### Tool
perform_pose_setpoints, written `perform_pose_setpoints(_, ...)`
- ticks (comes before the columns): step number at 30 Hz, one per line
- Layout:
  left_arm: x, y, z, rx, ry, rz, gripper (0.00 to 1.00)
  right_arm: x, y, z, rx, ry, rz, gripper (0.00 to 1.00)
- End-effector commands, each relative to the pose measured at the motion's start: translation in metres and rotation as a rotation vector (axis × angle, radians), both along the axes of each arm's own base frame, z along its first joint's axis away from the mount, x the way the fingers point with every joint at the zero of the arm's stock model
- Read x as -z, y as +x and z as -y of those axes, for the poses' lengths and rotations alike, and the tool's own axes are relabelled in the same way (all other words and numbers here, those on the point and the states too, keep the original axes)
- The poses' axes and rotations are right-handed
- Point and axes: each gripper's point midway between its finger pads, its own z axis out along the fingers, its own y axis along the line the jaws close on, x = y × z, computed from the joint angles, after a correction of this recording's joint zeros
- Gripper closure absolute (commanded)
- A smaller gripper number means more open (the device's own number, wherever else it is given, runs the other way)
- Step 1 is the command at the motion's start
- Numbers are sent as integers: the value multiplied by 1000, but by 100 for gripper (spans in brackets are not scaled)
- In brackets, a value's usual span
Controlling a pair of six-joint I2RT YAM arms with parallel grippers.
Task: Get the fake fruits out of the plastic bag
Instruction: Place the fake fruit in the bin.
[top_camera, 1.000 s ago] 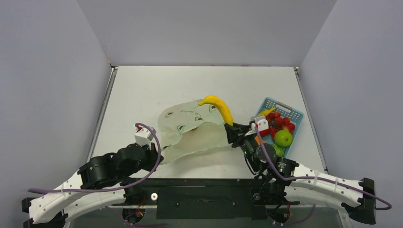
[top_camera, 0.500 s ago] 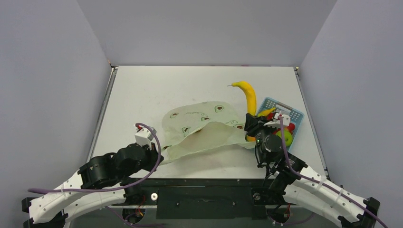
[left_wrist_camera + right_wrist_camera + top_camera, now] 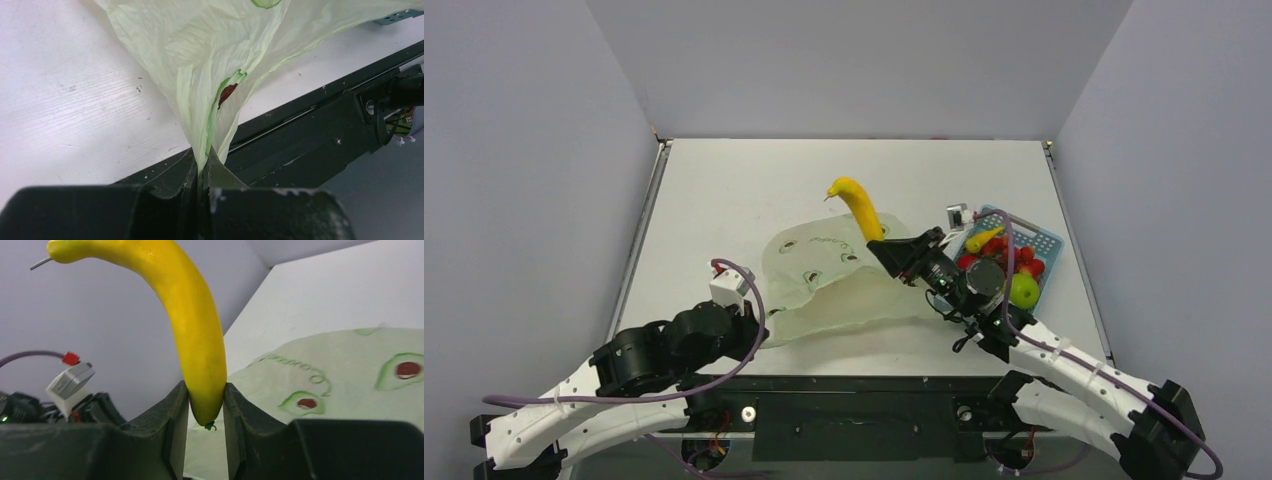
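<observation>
Right hand [image 3: 206, 407] grasps the yellow banana [image 3: 192, 325] by its lower end, holding it upright over the plastic bag [image 3: 834, 285] spread mid-bench. Left hand [image 3: 201, 172] is clenched on the bag's near corner by the bench [image 3: 724, 190] edge. Other fake fruits [image 3: 1022, 290] sit in the blue basket [image 3: 1039, 237], right of the bag

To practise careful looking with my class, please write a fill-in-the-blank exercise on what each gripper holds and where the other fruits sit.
1. The right gripper is shut on the lower end of a yellow ____.
2. The left gripper is shut on a gathered fold of the pale green plastic ____.
3. The green apple lies in a ____ basket.

Missing words: banana; bag; blue.
</observation>
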Motion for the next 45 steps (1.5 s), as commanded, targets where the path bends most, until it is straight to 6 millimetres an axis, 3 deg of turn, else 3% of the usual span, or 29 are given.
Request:
perform_pose_setpoints(1,-11,4,5,-2,-36,25,100,-80,-55,-43,-374,239,153,100)
perform_pose_setpoints(5,-12,4,5,0,-38,24,100,-101,-66,-58,-455,253,187,100)
perform_pose_setpoints(7,-12,4,5,-1,-39,25,100,-112,-62,-55,-426,256,203,100)
perform_pose_setpoints(8,-12,4,5,-1,-40,25,100,-107,-56,-55,-399,229,177,100)
perform_pose_setpoints(9,-13,4,4,-2,-43,27,100,-115,-48,-45,-326,221,201,100)
perform_pose_setpoints(10,-13,4,4,-1,-44,27,100,-106,-40,-43,-283,178,164,100)
perform_pose_setpoints(11,-13,3,4,-1,-47,28,100,-112,-29,-27,-179,167,187,100)
perform_pose_setpoints(12,-13,4,4,-3,-49,30,100,-101,-22,-20,-124,120,147,100)
perform_pose_setpoints(13,-14,4,3,-4,-52,32,100,-105,-9,1,5,113,155,100)
perform_pose_setpoints(14,-14,4,3,-4,-54,32,100,-92,0,13,80,67,114,100)
perform_pose_setpoints(15,-15,3,3,-4,-57,33,100,-94,8,39,207,66,110,100)
perform_pose_setpoints(18,-15,3,3,-3,-58,35,100,-61,29,102,511,-29,-5,100)
perform_pose_setpoints(22,-13,3,4,1,-50,30,100,-11,42,177,821,-137,-169,100)
perform_pose_setpoints(26,-14,3,4,1,-54,32,100,56,43,219,967,-145,-353,100)
perform_pose_setpoints(29,-15,3,4,0,-58,35,100,108,37,229,988,-102,-473,100)
perform_pose_setpoints(33,-15,3,4,2,-56,33,100,144,35,233,993,-62,-553,100)
perform_pose_setpoints(36,-14,3,5,7,-53,29,100,156,32,243,1044,-40,-581,100)
perform_pose_setpoints(39,-15,3,4,5,-57,32,100,168,31,251,1079,-34,-606,93)
perform_pose_setpoints(42,-15,2,3,3,-65,36,100,178,33,250,1063,-52,-636,90)
perform_pose_setpoints(44,-17,2,3,2,-70,39,100,182,34,249,1052,-60,-653,85)
perform_pose_setpoints(45,-17,2,3,3,-70,39,100,184,35,248,1044,-65,-658,76)
